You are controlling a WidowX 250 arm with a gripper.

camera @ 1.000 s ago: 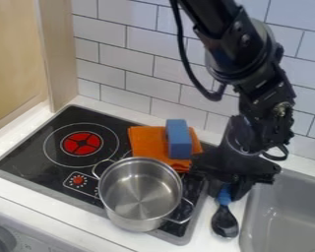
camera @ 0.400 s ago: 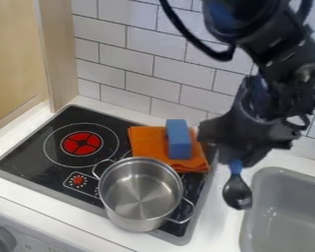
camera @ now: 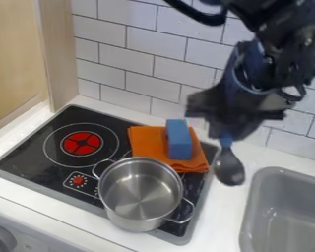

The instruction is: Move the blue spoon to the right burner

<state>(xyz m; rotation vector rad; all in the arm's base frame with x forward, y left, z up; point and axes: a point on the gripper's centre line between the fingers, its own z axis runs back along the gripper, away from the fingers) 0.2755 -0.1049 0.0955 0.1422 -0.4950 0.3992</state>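
The blue-handled spoon [camera: 229, 166] is grasped at its handle by the gripper [camera: 224, 132]; below it the dark bowl is hung, in the air to the right of the pot [camera: 140, 194]. Right of the pot, a grey sink [camera: 253, 209] is seen. Behind the pot, an orange cloth [camera: 145, 142] is laid, with a blue block [camera: 179, 140] on it. Farther behind the pot, a tiled wall [camera: 130, 61] is seen.

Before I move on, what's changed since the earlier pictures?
The gripper has risen and lifted the blue spoon, already in its grip before, up from low over the counter between stove and sink; it now hangs higher. Nothing was let go. The pot, orange cloth and blue block stayed put.
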